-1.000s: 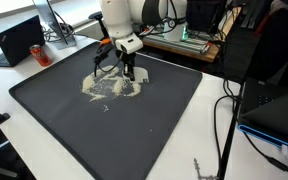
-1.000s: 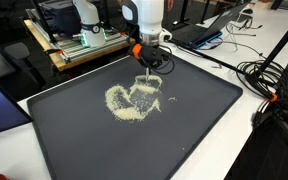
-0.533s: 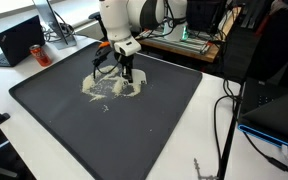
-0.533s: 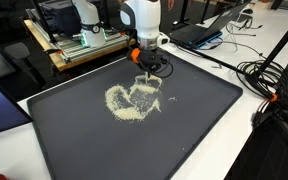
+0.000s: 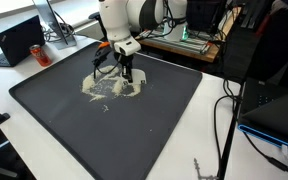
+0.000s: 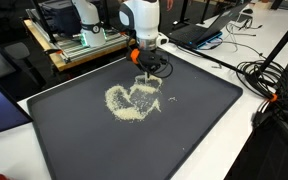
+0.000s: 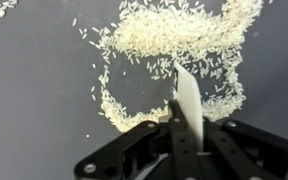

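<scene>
Rice [image 6: 127, 101]: a loose, ring-shaped heap lies on the black mat [image 6: 194, 140]; if you sweep fast, you could scatter grains.
Tool [image 6: 147, 68]: it is clenched on a white blade [image 7: 188, 98] whose tip touches the heap's far edge; if you press hard, the blade may bend or slip.
Mat edge: grains you flick right could land on the desk [image 6: 284, 25], among the cables [image 6: 256, 76].

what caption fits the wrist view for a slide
Shut gripper holds a white blade, its tip among scattered rice grains on a dark mat.
</scene>
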Controlling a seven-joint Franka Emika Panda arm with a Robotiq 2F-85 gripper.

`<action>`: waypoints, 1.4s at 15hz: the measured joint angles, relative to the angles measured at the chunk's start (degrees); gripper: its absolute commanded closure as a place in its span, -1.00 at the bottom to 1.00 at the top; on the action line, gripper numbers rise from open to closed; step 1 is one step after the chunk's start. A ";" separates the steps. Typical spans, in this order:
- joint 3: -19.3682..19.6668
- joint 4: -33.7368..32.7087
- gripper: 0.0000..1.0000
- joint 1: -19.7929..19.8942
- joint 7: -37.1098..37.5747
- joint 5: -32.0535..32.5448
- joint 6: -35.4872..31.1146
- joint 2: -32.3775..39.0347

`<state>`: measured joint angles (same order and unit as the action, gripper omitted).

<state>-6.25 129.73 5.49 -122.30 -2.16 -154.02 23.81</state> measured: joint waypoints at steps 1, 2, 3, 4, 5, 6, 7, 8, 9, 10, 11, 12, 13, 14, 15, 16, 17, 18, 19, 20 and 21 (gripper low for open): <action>-0.04 0.15 0.98 0.15 -0.22 0.00 0.00 -0.09; -0.05 0.31 0.98 0.29 -0.54 0.00 0.00 -0.19; -0.05 0.45 0.98 0.43 -0.93 0.00 0.00 -0.26; -0.05 0.58 0.98 0.56 -1.31 0.00 0.00 -0.34; -0.05 0.71 0.98 0.72 -1.66 0.00 0.00 -0.42; -0.05 0.89 0.98 0.92 -1.98 0.00 0.00 -0.52; -0.04 1.19 0.98 1.16 -2.24 0.00 -0.01 -0.69; -0.01 1.58 0.98 1.42 -2.47 0.00 -0.01 -0.92; 0.02 2.08 0.98 1.72 -2.84 0.01 -0.01 -1.26; 0.07 2.68 0.98 2.05 -3.35 0.00 -0.01 -1.64; 0.16 3.38 0.98 2.41 -3.96 0.01 -0.01 -2.08; 0.25 4.14 0.98 2.77 -4.58 0.01 -0.01 -2.54; 0.36 4.95 0.98 3.11 -5.29 0.01 -0.01 -3.07; 0.54 5.80 0.98 3.37 -6.05 0.11 0.00 -3.60; 0.81 6.62 0.98 3.50 -6.59 0.29 0.00 -4.11; 1.10 7.42 0.98 3.55 -6.99 0.48 0.00 -4.63; 1.39 8.21 0.98 3.58 -7.39 0.65 0.00 -5.14; 1.66 8.93 0.98 3.58 -7.79 0.79 0.00 -5.58; 1.92 9.64 0.98 3.58 -8.14 0.91 0.00 -6.06; 2.19 10.33 0.98 3.58 -8.40 1.15 0.00 -6.47; 2.44 10.97 0.98 3.58 -8.54 1.42 0.00 -6.88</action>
<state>-3.81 140.70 9.07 -130.84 -0.75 -154.02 16.93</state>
